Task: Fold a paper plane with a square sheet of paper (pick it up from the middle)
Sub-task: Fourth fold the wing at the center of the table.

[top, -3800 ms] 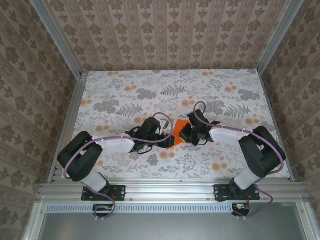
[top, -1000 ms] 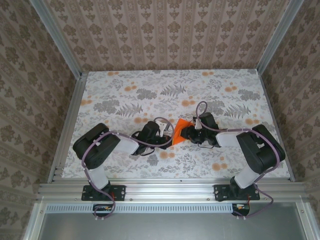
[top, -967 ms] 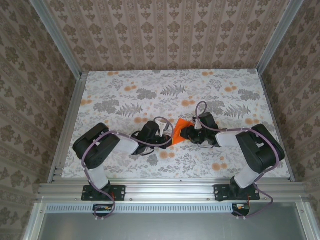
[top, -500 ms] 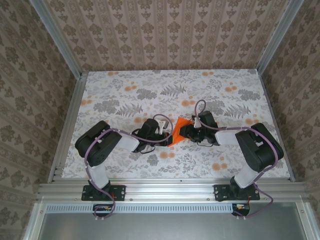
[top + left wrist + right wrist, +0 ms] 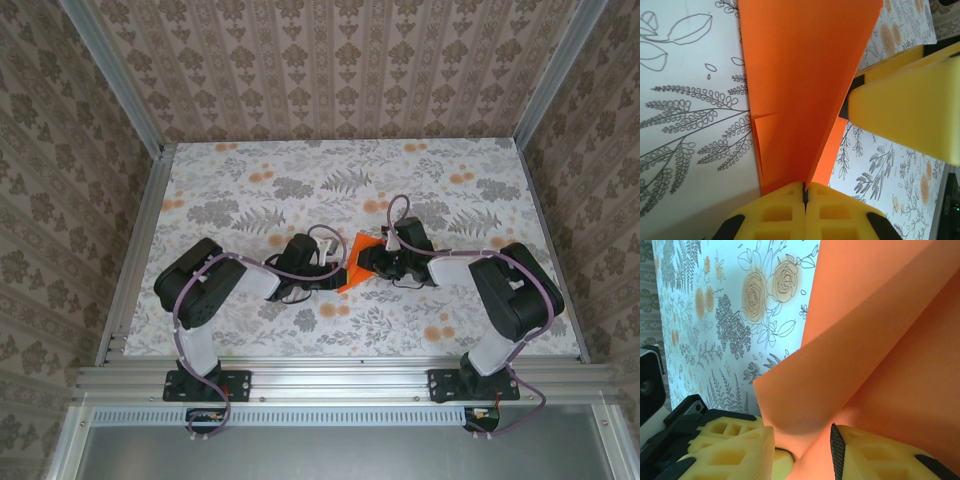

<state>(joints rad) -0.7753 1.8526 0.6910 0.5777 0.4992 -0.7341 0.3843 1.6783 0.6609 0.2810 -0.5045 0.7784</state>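
**Fig. 1.** Both arms meet over the middle of the flower-printed counter [image 5: 250, 200]. The orange sheet [image 5: 356, 264] lies between the left pincer [image 5: 338, 274] and the right pincer [image 5: 368, 262].

(a) Left wrist view. The left pincer [image 5: 804, 189] is closed, its two yellow fingers [image 5: 772, 212] pressed flat together. A corner of the orange sheet [image 5: 800, 70] is clamped at the seam between them. From that corner the sheet widens away from the pincer as a raised, creased panel, and a lower layer lies against the counter [image 5: 690, 105]. To the right of this pincer, a yellow finger of the right pincer [image 5: 905, 115] meets the sheet's far edge.

(b) Right wrist view. The jaws of the right pincer [image 5: 802, 454] stand partly apart. A curved fold of the orange sheet [image 5: 880, 335] runs down into the gap between them, against the ribbed black pad [image 5: 837, 450]. Whether they squeeze the fold cannot be told. Ahead of this pincer and to its left, the counter [image 5: 735, 315] is bare but for the dark body of the left pincer at the view's left edge.
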